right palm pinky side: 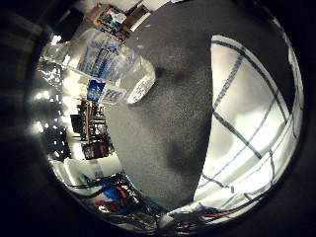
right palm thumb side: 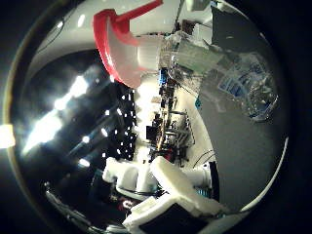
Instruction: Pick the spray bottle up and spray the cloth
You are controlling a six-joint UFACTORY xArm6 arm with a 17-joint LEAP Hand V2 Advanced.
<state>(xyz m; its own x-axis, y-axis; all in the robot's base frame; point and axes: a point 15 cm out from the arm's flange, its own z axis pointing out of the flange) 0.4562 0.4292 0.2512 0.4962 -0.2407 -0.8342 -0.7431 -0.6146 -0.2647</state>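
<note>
Spray bottle [right palm thumb side: 214, 63]: clear plastic, blue label, red-and-white trigger head; close to the palm, base over the dark grey felt-like table [right palm pinky side: 163, 123]. White-and-black hand [right palm thumb side: 170, 195]: whether it grips the bottle cannot be told. White cloth with dark grid lines [right palm pinky side: 252, 123]: flat, beside. Risk: smooth plastic may slip; spray may miss.

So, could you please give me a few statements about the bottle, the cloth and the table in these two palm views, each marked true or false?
1. The spray bottle is clear, with a red and white spray head. True.
2. The cloth is plain red. False: it is white with dark checked lines.
3. The cloth lies on the grey table. True.
4. The bottle lies on the cloth. False: its base is over bare grey table, apart from the cloth.
5. White parts of the hand show in the thumb side view. True.
</note>
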